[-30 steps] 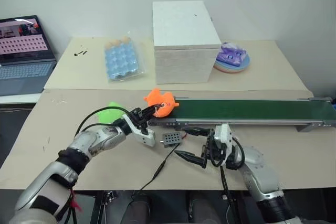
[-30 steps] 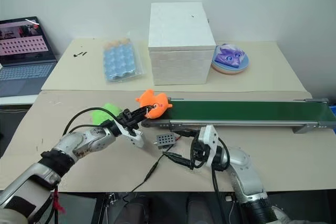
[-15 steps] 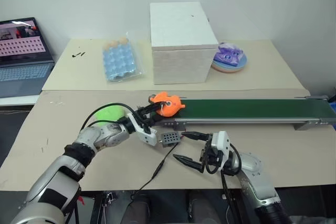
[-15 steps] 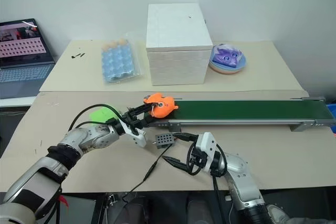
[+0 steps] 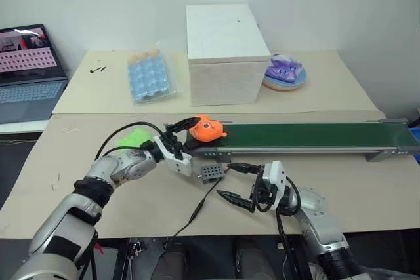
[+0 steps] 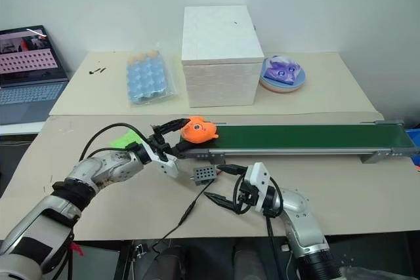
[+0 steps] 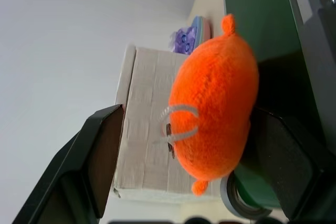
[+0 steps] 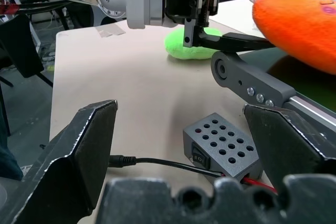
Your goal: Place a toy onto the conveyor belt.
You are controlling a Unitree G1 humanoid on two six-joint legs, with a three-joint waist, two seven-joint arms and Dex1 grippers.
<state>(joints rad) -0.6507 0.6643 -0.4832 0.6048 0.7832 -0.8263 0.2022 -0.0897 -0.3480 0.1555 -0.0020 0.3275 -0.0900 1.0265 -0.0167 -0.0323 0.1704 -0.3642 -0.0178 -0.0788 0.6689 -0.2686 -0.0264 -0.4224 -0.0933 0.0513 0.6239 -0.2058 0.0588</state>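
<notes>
Where the table meets the picture's left edge, an open grey laptop with a pink-lit screen (image 5: 29,63) is cut off, so part of its keyboard is lost. Next along, a pale blue tray of tan eggs (image 5: 144,75) in clear plastic lies flat on the beige tabletop (image 5: 79,162), and a lime green rounded soft toy (image 5: 134,137) is partly hidden behind the left arm and a black cable. The left gripper (image 5: 182,132) reaches to the near end of the long dark green conveyor belt in its grey metal frame (image 5: 315,137); its two black fingers stand wide apart, one on each side of the small bright orange fish-shaped soft toy (image 5: 209,128), with a gap at the upper finger. The lower finger sits close against the toy, and contact there cannot be made out. The toy rests on the belt's left end, its underside hidden by its own bulk. Behind it stands a tall white textured box (image 5: 226,54). Below the belt lies a small grey perforated box with a switch (image 5: 212,174), its black lead running off the table's front edge. The right gripper (image 5: 237,184) hangs just right of that box, fingers spread, holding nothing. Far right, a purple plastic packet (image 5: 285,69) sits on a shallow plate, its shape hard to read, and the belt's far end runs to the picture's edge.
</notes>
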